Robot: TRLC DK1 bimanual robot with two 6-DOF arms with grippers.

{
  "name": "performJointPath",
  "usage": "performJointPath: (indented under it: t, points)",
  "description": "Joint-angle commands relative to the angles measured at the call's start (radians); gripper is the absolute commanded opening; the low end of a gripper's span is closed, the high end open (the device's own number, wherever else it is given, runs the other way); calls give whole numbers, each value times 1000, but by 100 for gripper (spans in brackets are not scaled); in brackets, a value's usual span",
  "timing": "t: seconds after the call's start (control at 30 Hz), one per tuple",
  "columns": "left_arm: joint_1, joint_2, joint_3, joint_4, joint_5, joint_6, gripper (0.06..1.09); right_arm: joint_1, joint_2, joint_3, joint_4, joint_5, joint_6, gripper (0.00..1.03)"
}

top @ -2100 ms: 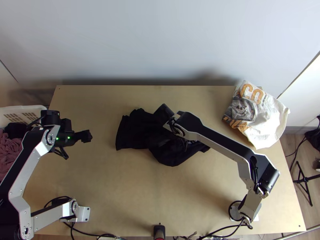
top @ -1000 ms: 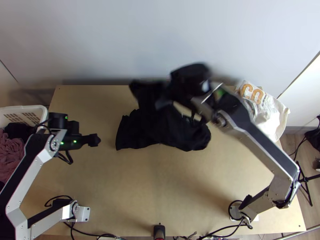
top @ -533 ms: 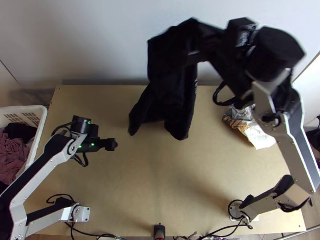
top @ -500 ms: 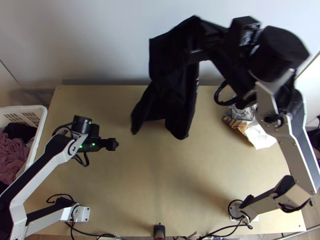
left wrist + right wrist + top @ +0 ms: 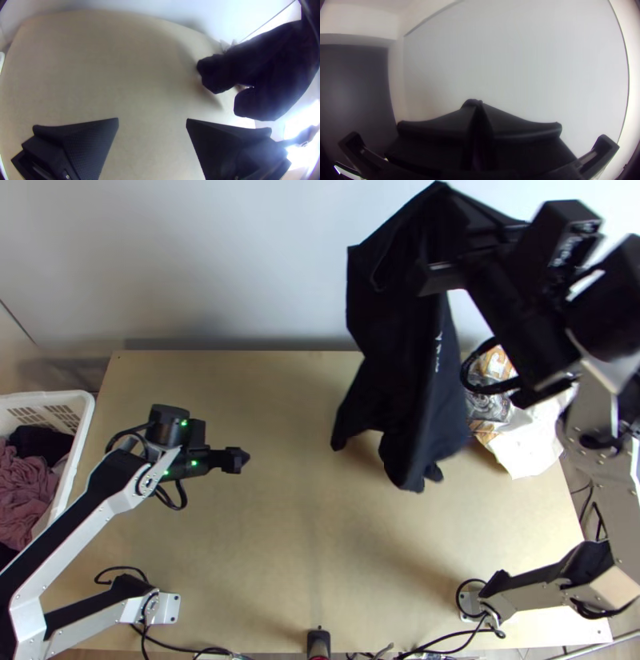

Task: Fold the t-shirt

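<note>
Black t-shirt (image 5: 400, 364) hangs over the bench (image 5: 280, 540), right of middle, clamped in right pincer (image 5: 438, 264). Left pincer (image 5: 240, 459) over bench, fingers apart. At left edge: white basket (image 5: 86, 408), pink cloth (image 5: 24, 492) and dark cloth (image 5: 38, 442) bunched inside.

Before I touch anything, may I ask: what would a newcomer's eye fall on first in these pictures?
Most likely the black t-shirt, hanging bunched from the right gripper high over the table's far side. Next, perhaps, the white printed cloth lying crumpled at the table's far right, and the white basket with pink clothes at the left edge. The left gripper waits open and empty over the table's left part.
</note>
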Motion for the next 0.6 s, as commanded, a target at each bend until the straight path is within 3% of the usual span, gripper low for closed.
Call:
performJointPath:
  t: [0.0,0.27,0.57]
  points:
    - [36,-37,-11,-8,-1,-7,104,23,-28,3,-2,7,1,2]
    - [-50,-65,20,-32,0,-5,104,22,-25,3,21,17,2,2]
    - [-397,-53,-75,77,-1,-36,104,20,-14,0,27,28,1,2]
